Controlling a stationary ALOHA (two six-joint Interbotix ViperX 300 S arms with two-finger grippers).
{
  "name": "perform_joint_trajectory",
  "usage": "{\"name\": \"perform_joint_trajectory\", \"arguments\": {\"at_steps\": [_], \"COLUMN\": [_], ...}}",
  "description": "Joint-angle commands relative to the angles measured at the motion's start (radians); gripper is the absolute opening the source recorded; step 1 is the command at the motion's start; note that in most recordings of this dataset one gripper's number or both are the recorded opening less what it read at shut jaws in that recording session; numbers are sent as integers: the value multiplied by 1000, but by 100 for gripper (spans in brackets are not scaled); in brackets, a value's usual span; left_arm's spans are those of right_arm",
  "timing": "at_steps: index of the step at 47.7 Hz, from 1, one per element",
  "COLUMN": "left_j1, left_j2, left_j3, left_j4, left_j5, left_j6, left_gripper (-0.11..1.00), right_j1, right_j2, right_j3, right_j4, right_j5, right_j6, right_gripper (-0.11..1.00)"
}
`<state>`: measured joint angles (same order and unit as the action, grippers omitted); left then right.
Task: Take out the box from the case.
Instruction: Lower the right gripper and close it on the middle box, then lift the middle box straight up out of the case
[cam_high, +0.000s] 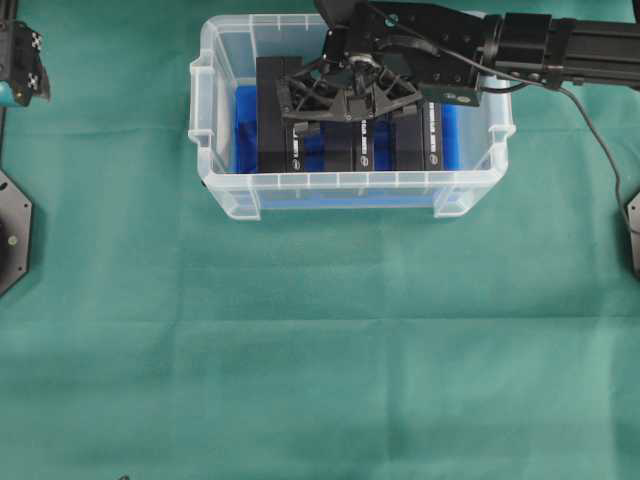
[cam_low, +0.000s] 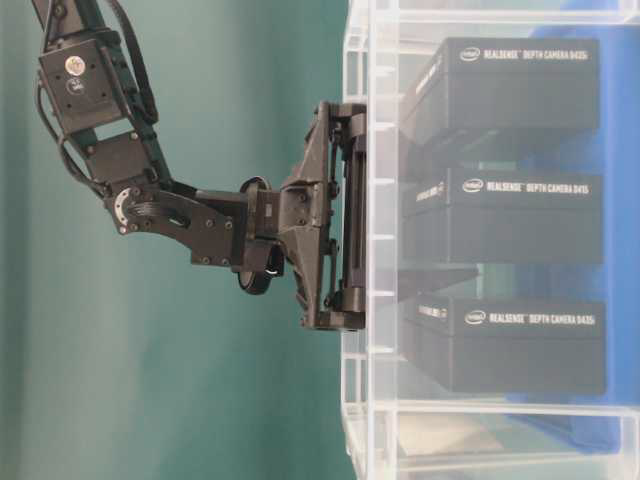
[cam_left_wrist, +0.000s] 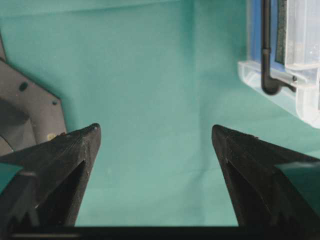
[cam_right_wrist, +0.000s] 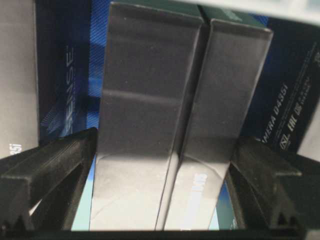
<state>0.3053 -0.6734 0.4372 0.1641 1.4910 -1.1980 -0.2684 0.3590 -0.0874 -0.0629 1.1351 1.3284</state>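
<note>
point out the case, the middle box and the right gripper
case (cam_high: 350, 181): overhead view, front rim.
middle box (cam_low: 510, 215): table-level view, printed side face.
right gripper (cam_high: 345, 98): overhead view, midway between its fingertips.

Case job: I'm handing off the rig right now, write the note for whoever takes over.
Right tool: open, lowered into the clear plastic case with blue lining, fingers straddling black cardboard boxes; gripping nothing yet.
Left tool: open, empty, parked over the green cloth left of the case.
Three black RealSense boxes stand in the case.
Done: approach only; no box is out.
Left: probably narrow onto one box, close, lift it clear and set it on the cloth.
</note>
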Motion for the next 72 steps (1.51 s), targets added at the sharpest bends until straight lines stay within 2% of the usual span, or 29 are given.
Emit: {"name": "perform_joint_trajectory", "arguments": {"at_steps": [1, 9, 14, 15, 43, 72], "left_j1": [3, 3, 2, 3, 3, 3], "left_j2": [-2, -3, -2, -2, -2, -3], "left_j3": [-11, -11, -11, -11, -11, -14], "left_j4": [2, 2, 2, 2, 2, 2], "left_j5": [-5, -5, -5, -5, -5, -5], "left_j6": [2, 2, 2, 0, 0, 2], "left_gripper": [92, 92, 92, 92, 92, 92], "right_j1": [0, -2, -2, -2, 2, 2], "right_j2": [-20, -20, -20, -20, -26, -67], "right_j3": [-9, -6, -2, -2, -26, -236], "right_j4": [0, -21, -46, -48, -43, -35], "right_j5": [-3, 3, 3, 3, 54, 308], "right_j6": [6, 46, 71, 72, 74, 75], "right_gripper": [93, 87, 67, 66, 66, 66]}}
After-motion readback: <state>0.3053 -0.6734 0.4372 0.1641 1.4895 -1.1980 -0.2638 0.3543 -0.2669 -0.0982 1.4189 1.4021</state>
